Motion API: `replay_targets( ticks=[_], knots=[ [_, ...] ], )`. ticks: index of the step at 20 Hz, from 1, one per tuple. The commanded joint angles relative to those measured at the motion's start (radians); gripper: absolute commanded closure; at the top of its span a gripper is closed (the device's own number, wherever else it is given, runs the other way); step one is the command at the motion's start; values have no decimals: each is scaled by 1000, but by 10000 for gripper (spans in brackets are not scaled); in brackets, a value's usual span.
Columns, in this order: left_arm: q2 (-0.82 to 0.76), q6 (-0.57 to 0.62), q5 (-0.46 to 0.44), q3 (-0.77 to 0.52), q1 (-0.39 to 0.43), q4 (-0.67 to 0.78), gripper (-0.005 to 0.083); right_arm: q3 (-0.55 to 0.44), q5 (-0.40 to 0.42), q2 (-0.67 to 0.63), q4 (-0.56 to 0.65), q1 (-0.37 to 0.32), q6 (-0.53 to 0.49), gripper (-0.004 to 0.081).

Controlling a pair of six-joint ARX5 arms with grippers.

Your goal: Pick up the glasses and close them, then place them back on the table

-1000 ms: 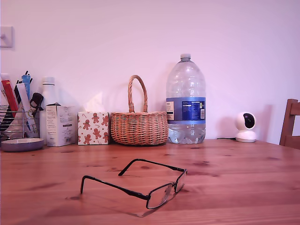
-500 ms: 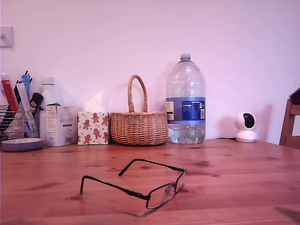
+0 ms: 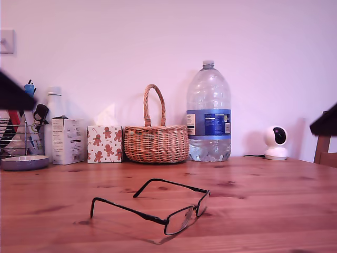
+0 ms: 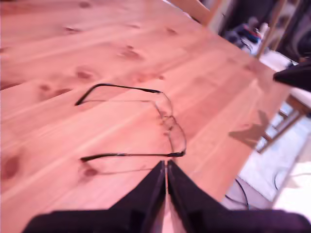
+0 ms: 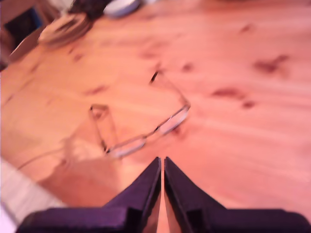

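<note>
Aimed at open glasses (image 3: 163, 205) on the worktop (image 3: 274, 200): my first hand (image 4: 166, 170), my second hand (image 5: 162, 162), both pinched narrow, empty. Widen first; pinch one slim temple gently.

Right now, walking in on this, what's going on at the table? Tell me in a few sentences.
Nothing is held yet. The glasses lie open on the table, with their arms spread. My first gripper and my second gripper both point at them, apart from them, jaws shut and empty. In the exterior view a dark arm tip shows at the left edge and another at the right edge, neither touching the glasses.
</note>
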Motion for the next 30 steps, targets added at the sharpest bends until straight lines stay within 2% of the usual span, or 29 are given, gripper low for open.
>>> replay_targets(
  ticks=[1,4,8,12,13,14,17,18,23,27,30],
  knots=[
    [66,7,-1,43,-24,11,794,-8,-4,5,-8,8,-6,782],
    [202,7,-6,131,-78,-2,794,-8,-3,5,-11,8,-6,782],
    [407,29,-62,295,-161,-83,794,-8,7,5,-11,8,-6,782],
    [548,1,-43,379,-195,53,786,-8,42,5,-11,8,-6,782],
    [582,-29,-39,415,-203,42,780,-8,42,5,-11,8,-6,782],
    [621,-42,-43,463,-219,3,740,-8,43,5,-11,8,-6,782],
    [748,-47,-127,632,-288,-150,472,-8,51,5,-11,8,-6,782],
    [794,-47,-164,689,-312,-217,443,-8,61,5,-11,8,-6,782],
    [1014,-46,-331,935,-404,-452,428,-8,68,5,-12,8,-6,782],
    [1163,-46,-389,1062,-439,-563,428,-8,69,5,-11,8,-6,782],
    [1255,-47,-403,1110,-445,-589,428,-8,69,5,-12,8,-6,782]
  ],
)
